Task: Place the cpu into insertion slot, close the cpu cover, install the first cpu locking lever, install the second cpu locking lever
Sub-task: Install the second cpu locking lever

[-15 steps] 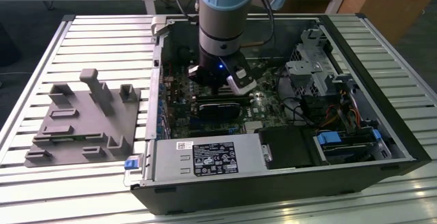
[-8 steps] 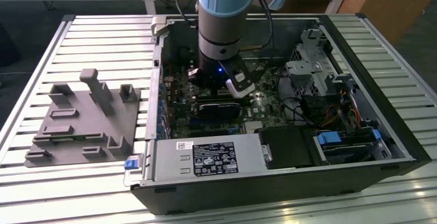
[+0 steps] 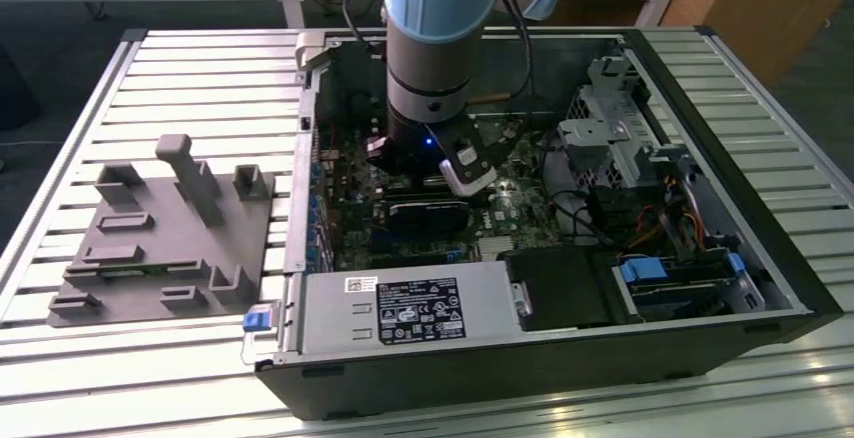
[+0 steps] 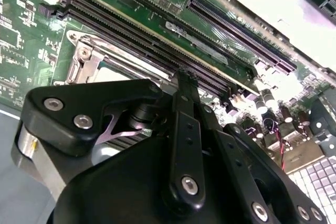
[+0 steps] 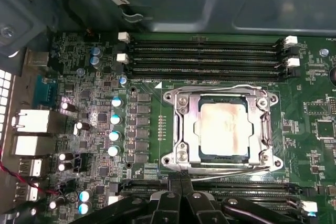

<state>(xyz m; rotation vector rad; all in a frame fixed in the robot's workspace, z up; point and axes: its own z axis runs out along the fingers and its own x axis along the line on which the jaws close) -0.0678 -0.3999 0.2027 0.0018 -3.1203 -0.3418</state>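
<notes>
The dull silver-grey square cpu (image 5: 223, 128) is sitting flat in the square insertion slot (image 5: 185, 157) on the green motherboard, one chip in one socket. The thin silvery metal cpu cover (image 5: 190, 129) is lying down over it as a frame, with the chip's top showing through its cut-out centre. Thin wire levers are running along the socket's edges; in the first wrist view their latched or free condition cannot be judged with certainty.

The black gripper (image 5: 181, 195) is hanging just outside the socket, beside the edge that faces the nearer bank of long black memory slots (image 5: 231, 186). From the gripper the cpu is lying ahead to the right and slightly below, across that edge. The chip being square, no long axis governs the approach; the socket's edges are running parallel to the memory slots. In the first wrist view the gripper's two fingers are standing pressed together, nothing between them. One arm is working. Four long slots (image 5: 205, 59) are lying beyond the socket's far edge. The open black computer case (image 3: 747, 258) is resting on the slatted metal bench (image 3: 200, 78).
</notes>
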